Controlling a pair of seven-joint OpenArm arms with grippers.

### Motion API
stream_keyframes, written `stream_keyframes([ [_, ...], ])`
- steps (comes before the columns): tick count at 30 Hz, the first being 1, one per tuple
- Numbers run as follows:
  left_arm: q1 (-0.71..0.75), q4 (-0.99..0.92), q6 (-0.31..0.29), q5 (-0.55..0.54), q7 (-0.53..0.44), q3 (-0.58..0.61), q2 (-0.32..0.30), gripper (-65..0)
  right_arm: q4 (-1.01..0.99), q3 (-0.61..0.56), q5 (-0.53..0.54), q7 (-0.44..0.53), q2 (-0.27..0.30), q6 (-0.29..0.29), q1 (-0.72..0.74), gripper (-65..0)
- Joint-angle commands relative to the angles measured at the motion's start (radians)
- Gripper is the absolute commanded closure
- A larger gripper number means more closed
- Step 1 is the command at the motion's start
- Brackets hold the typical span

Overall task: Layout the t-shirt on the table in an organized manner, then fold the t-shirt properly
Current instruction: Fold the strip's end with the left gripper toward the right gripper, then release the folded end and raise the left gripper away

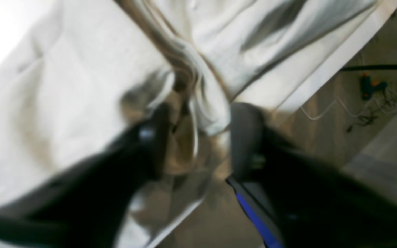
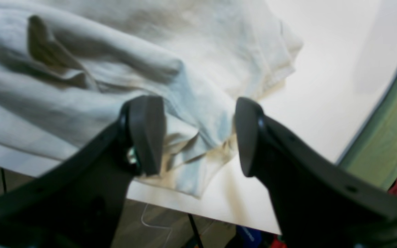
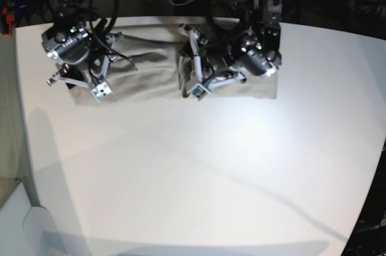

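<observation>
1. T-shirt point(image 3: 151, 78): lies rumpled along far edge of table point(image 3: 199, 177), spread left to right, not flat.
2. Left gripper point(image 1: 198, 137): over shirt's middle, jaws apart. A bunched fold sits between the fingers point(image 1: 243, 137); view blurred, can't tell if it's grasped.
3. Right gripper point(image 2: 198, 136): at shirt's left end, jaws wide apart, released. Cloth corner lies below the gap; pads point(image 2: 146, 134) clamp nothing.

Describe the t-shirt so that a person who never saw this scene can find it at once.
Look at the far edge of the big white table, under the two arms. The t-shirt lies there as a wide, creased strip. It is the only cloth, plain beige with no print.
</observation>
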Motion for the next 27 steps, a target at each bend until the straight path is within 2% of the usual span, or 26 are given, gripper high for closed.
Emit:
stream_keyframes([
  [1, -0.011, 0.057, -0.003, -0.024, -0.047, 0.001, 0.008, -37.1, 0.017, -0.001, 0.003, 0.009, 0.001, 0.000, 0.008, -33.6],
  [3, -0.003, 0.115, -0.003, -0.079, -0.103, 0.002, 0.008, -42.9, 0.017, -0.001, 0.003, 0.009, 0.001, 0.000, 0.017, -33.6],
  [6, -0.009, 0.138, -0.003, -0.195, -0.154, -0.005, -0.015, -43.0, 0.017, -0.001, 0.003, 0.009, 0.001, 0.000, 0.017, -33.6],
  [11, -0.014, 0.138, -0.003, -0.277, -0.155, -0.120, -0.024, -43.0, 0.017, -0.001, 0.003, 0.009, 0.001, 0.000, 0.023, -33.6],
  [15, -0.004, 0.143, 0.001, -0.317, -0.154, -0.239, -0.135, -43.0, 0.017, -0.001, 0.003, 0.009, 0.001, 0.000, 0.029, -33.6],
  [20, 0.039, 0.138, -0.002, -0.423, -0.154, -0.407, -0.282, -43.0, 0.017, -0.001, 0.003, -0.014, 0.004, 0.000, 0.054, -34.8],
  [23, 0.060, 0.130, 0.001, -0.461, -0.154, -0.476, -0.336, -43.3, 0.017, -0.001, 0.003, -0.069, 0.015, 0.000, 0.089, -40.8],
  [27, 0.060, 0.051, 0.008, -0.459, -0.154, -0.489, -0.373, -43.4, 0.017, 0.001, 0.007, -0.106, 0.013, 0.000, 0.123, -47.8],
])
